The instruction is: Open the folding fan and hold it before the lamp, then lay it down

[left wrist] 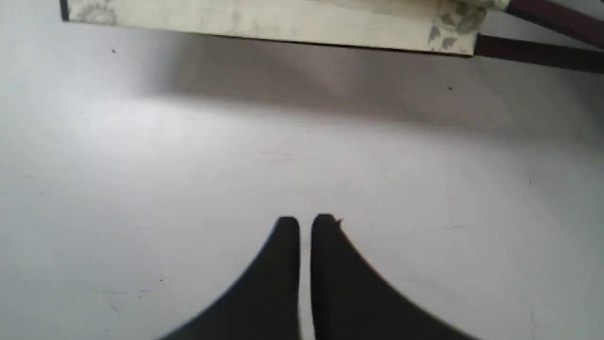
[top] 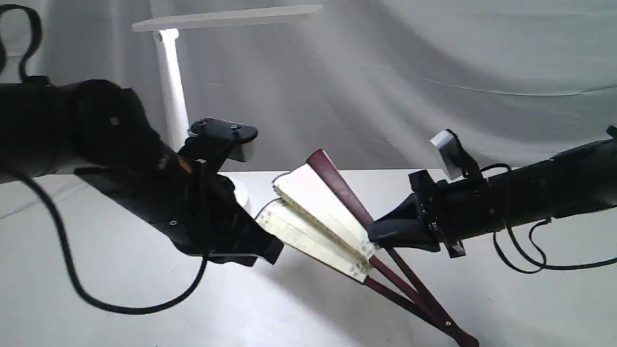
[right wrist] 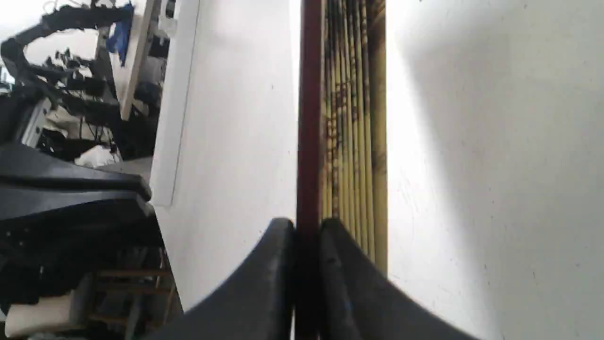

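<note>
While your right fingers pinch the smooth maroon guard of the fan, it hangs part-open over the table.
Cream pleats stacked, slim ribs splayed; your left fingers press together, empty.

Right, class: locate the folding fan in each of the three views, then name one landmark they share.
Exterior view: folding fan lower middle, partly open, top guard clamped by the right tool.
Left wrist view: folding fan along the top edge, clear of the shut left tool.
Right wrist view: folding fan up the centre, guard in the right tool.
Shared landmark: its maroon sticks.
</note>
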